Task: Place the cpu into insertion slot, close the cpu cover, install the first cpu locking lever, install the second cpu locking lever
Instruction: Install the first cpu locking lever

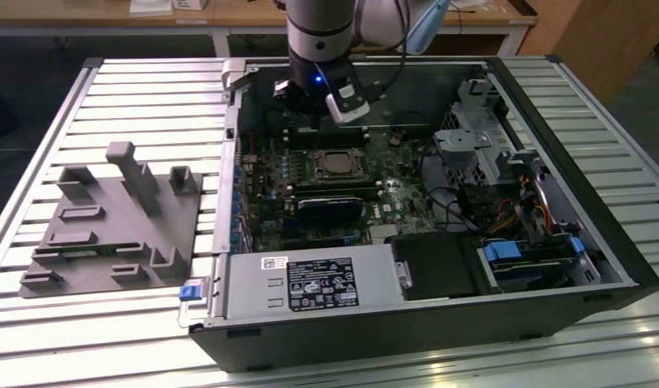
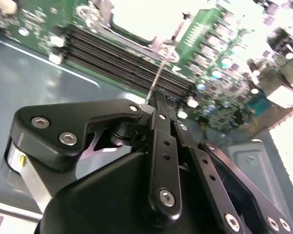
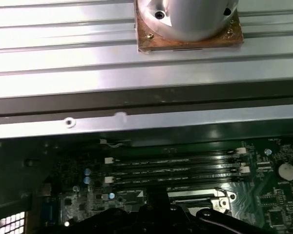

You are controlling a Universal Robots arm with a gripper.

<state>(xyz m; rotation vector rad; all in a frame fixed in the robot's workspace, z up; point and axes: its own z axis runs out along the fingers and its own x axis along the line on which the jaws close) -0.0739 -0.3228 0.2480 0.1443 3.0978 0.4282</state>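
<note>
Slatted metal counter (image 1: pixel 145 89) is carrying an open computer case (image 1: pixel 416 339) lying on its side, with a grey fixture tray (image 1: pixel 183 230) sitting just beside the case toward the exterior view's left edge of the counter. The arm (image 1: pixel 320 36) is reaching down over the case's far wall. The green motherboard (image 1: pixel 264 218) is lying flat inside the case, and rows of long black memory slots (image 2: pixel 122 61) are running across it.

The insertion slot (image 1: pixel 335 151) is sitting mid-board, nearer the case's far wall than its near wall. The cpu cover (image 1: pixel 310 166) is framing it and looks to be lying flat. The grey square at the centre is judged to be the cpu (image 1: pixel 335 166), already seated, though glare in the second wrist view is washing this area out.

The gripper (image 2: pixel 155 102) is hanging between the slot and the far wall, carrying no chip. Its fingers (image 2: pixel 158 126) are drawn narrow, tips together. A thin wire locking lever (image 2: pixel 161 73) is meeting those tips with its free end. Whether the fingers are pinching it or only pressing on it cannot be told.

Key relation: the lever's long axis is running straight from the fingertips across the memory slots toward the slot, so the slot is lying directly ahead of the fingers.
</note>
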